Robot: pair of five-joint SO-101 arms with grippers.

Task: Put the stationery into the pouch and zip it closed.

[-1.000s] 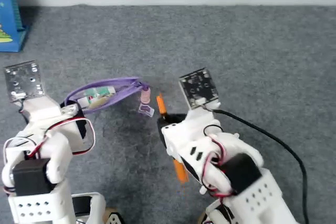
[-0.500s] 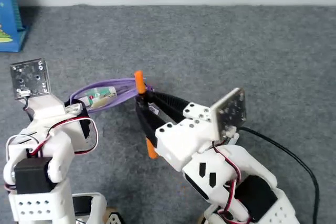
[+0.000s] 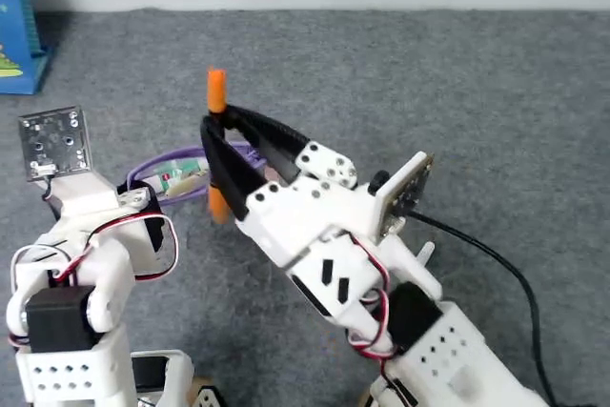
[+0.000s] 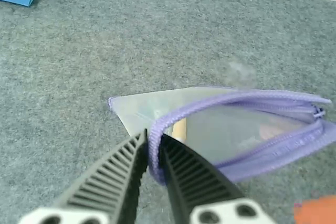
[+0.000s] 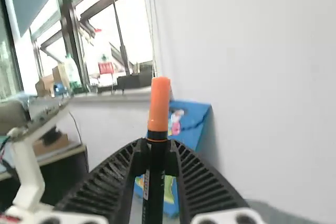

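Note:
The clear pouch (image 3: 176,173) with a purple zipper lies on the grey carpet with its mouth open and some stationery inside. My left gripper (image 4: 152,153) is shut on the pouch's (image 4: 226,129) purple zipper edge at its near end. An orange marker (image 3: 217,92) stands nearly upright over the pouch's right part, and my right gripper (image 3: 214,135) is shut on its middle. In the right wrist view the marker's (image 5: 159,103) orange cap sticks out past the fingertips of that gripper (image 5: 157,150), towards a wall. The left wrist view shows the zipper's far end.
A blue box (image 3: 17,35) stands at the far left edge of the carpet. A black cable (image 3: 496,254) trails from the right arm across the carpet on the right. Open carpet lies beyond the pouch and to the right.
The right arm has swung left and lifted the orange marker from beside the pouch's right end to above the pouch, tipping it upright. The left arm has barely shifted.

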